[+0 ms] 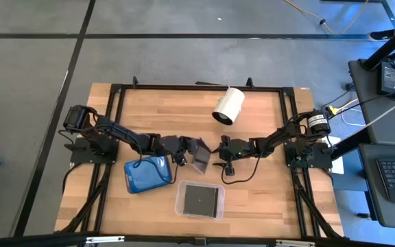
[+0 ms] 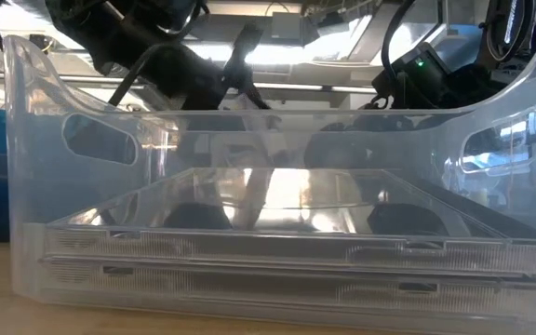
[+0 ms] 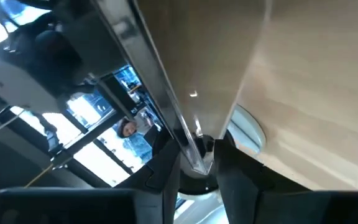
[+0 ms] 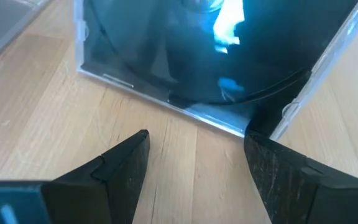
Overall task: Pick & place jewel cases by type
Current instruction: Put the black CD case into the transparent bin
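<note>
A dark jewel case stands tilted at the table's middle, between my two grippers. My left gripper reaches in from the left and is shut on it; the left wrist view shows its edge between the fingers. My right gripper stands open just right of the case, fingers on either side of its lower corner; whether one touches it I cannot tell. A blue-filled tray lies near left. A clear tray in front holds a dark case. My left gripper pinches one thin edge of the jewel case between its two fingers. The fingers come from the table's left, slanting a little downward. The case stands tilted on edge, and its lower edge is down at the wooden top.
A white cylinder lies on its side at the far middle. The clear tray fills the low view with flat cases stacked inside. Black frame rails run around the table top. Bare wood lies at the near right.
</note>
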`<state>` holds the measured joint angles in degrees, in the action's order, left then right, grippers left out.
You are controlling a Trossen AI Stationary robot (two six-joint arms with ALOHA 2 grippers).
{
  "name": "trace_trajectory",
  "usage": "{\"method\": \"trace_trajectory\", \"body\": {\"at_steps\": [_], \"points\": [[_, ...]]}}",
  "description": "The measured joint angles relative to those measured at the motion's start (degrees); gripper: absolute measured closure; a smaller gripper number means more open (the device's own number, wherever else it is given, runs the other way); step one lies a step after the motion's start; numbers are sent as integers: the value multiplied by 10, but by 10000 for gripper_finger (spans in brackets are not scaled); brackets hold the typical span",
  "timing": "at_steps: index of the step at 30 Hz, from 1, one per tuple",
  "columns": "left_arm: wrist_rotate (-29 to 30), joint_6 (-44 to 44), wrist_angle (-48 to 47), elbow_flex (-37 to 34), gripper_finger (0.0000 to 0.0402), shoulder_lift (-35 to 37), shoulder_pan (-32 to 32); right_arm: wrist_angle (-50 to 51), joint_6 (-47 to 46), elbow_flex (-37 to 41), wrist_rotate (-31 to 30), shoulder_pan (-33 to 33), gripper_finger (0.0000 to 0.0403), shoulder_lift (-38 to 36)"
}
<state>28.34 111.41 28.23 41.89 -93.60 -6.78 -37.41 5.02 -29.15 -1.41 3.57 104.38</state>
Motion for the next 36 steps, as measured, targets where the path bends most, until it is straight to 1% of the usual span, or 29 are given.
{"method": "trace_trajectory", "body": {"at_steps": [4, 12, 16, 19, 21, 23, 26, 32, 36], "points": [[23, 18, -12, 0, 317, 0, -3, 0, 0, 0, 0, 0, 136, 0], [59, 17, -13, 0, 348, 0, -14, 0, 0, 0, 0, 0, 136, 0], [68, 17, -14, 0, 354, 0, -19, 0, -3, 0, 0, 0, 136, 0], [90, 19, -14, 0, 355, 0, -22, 0, -16, 0, 1, 0, 136, 0], [104, 19, -14, 0, 356, 0, -24, 3, -32, 0, 16, 0, 136, -3], [112, 19, -14, 0, 356, 0, -26, 10, -42, 1, 48, -2, 136, -13], [112, 18, -14, 0, 357, 0, -30, 59, -56, 2, 82, 0, 136, -45], [129, 19, 4, 0, 357, 0, -36, 210, -114, 3, 87, 0, 136, -128], [145, 19, 47, 0, 357, 0, -41, 240, -129, 2, 87, 0, 136, -175]]}}
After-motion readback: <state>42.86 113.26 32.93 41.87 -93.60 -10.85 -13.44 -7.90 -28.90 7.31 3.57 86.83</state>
